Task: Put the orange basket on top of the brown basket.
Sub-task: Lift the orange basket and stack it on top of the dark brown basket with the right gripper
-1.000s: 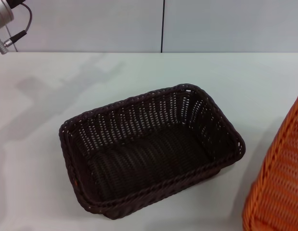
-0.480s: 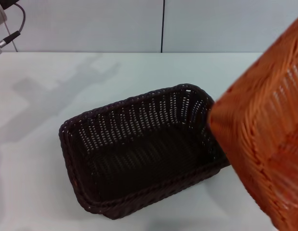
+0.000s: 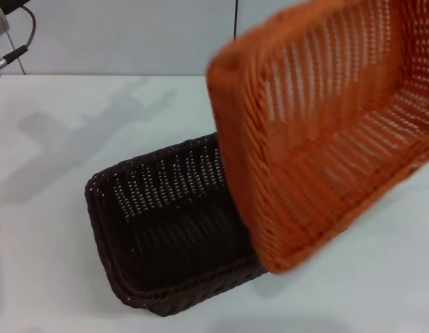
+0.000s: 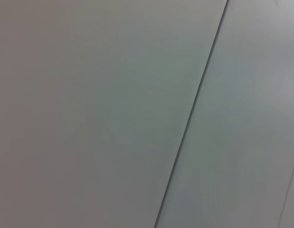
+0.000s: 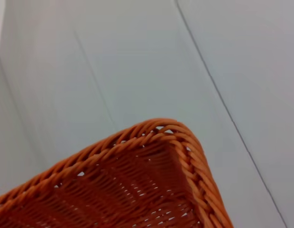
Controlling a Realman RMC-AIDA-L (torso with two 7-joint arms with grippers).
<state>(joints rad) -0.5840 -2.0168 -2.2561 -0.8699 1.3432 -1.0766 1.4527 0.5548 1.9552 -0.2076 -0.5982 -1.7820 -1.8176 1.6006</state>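
Observation:
The orange basket [image 3: 325, 132] hangs in the air at the right of the head view, tilted with its open side towards me. Its lower corner overlaps the right end of the brown basket [image 3: 159, 222], which stands upright and empty on the white table [image 3: 55, 208]. I cannot tell whether the two baskets touch. The right wrist view shows only a braided corner of the orange basket [image 5: 151, 180] against the wall. The right gripper's fingers do not show in any view. Part of the left arm [image 3: 3, 28] sits parked at the far left, high up; its gripper is out of view.
A pale wall with a dark vertical seam [image 3: 235, 28] stands behind the table. The left wrist view shows only that wall and a seam [image 4: 194, 109]. Bare table lies left of and in front of the brown basket.
The orange basket has risen from the right edge and swung left and up, now tilted over the brown basket's right end. The brown basket and left arm have not moved.

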